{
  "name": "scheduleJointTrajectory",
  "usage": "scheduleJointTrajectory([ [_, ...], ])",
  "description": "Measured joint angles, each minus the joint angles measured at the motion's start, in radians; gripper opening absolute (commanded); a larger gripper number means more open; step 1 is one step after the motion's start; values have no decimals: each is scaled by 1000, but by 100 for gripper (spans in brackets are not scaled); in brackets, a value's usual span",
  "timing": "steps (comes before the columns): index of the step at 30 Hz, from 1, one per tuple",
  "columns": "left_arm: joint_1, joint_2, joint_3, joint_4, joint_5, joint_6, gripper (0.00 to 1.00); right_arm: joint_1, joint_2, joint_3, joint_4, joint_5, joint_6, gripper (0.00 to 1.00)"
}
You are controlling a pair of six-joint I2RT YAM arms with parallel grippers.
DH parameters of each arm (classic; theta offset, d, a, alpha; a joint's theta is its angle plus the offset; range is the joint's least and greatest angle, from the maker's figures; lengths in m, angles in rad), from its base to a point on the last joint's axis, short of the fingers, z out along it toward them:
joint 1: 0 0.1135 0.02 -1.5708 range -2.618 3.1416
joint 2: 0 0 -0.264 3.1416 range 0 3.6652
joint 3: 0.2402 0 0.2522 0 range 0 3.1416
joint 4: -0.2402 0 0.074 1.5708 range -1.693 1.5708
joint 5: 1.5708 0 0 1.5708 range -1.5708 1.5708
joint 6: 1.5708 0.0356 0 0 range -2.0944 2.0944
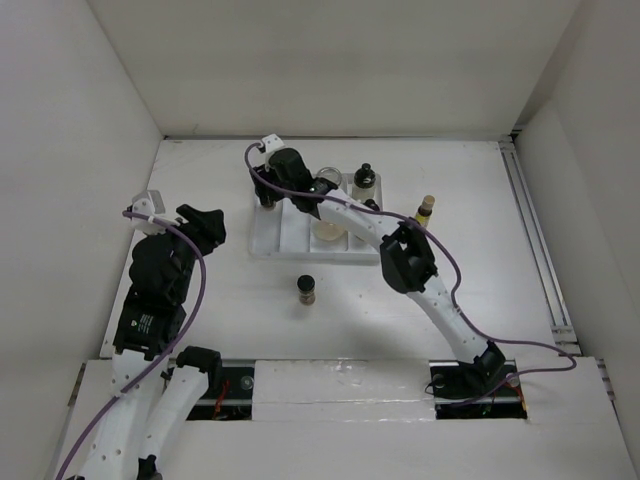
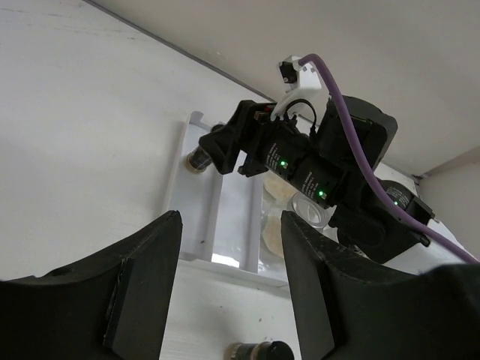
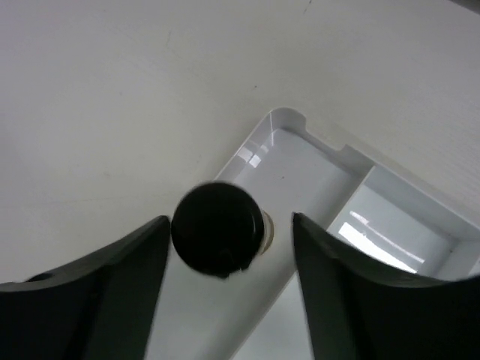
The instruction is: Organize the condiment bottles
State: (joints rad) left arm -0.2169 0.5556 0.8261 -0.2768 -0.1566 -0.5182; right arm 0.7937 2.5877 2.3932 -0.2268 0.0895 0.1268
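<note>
Right claw is spread over the far-left corner of the white tray, fingers either side of a black-capped bottle, with a gap on one side; can't tell if the bottle sits fully inside the corner slot. Left claw is spread, holding nothing, left of the tray. A beige jar is in the tray, a brown spice bottle stands on the desk just in front, and a slim yellow bottle stands right of the tray; labels too small to read.
</note>
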Motion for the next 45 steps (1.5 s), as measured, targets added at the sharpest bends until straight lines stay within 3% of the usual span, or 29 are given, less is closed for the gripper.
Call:
scheduleJointTrajectory([
  [1,0,0,0,0,5,2,53,0,0,0,-1,-1,0,79],
  [5,0,0,0,6,39,28,56,0,-3,-2,2,-14,2,92],
  [9,0,3,-6,28,91,59,57,-1,-44,-32,-1,-35,8,97],
  [13,0,11,-28,68,171,94,67,-13,-164,-96,-4,-60,20,97],
  [18,-4,48,-44,113,307,129,69,-74,-434,-246,13,-93,57,97],
  [24,-18,191,-41,134,414,158,70,-256,-948,-671,112,-79,112,97],
  [28,-37,327,17,105,423,160,72,-287,-1188,-853,144,-58,124,97],
  [32,-202,461,193,59,278,162,77,-283,-1355,-995,161,-60,136,97],
  [35,-451,533,332,70,98,161,80,-285,-1417,-1075,165,-60,144,98],
  [38,-649,496,296,67,-44,132,80,-290,-1449,-1144,150,-59,151,98],
  [42,-794,412,145,-4,-217,34,80,-290,-1502,-1245,123,-60,150,98],
  [45,-923,450,107,-100,-360,-77,80,-289,-1553,-1307,105,-60,150,98],
])
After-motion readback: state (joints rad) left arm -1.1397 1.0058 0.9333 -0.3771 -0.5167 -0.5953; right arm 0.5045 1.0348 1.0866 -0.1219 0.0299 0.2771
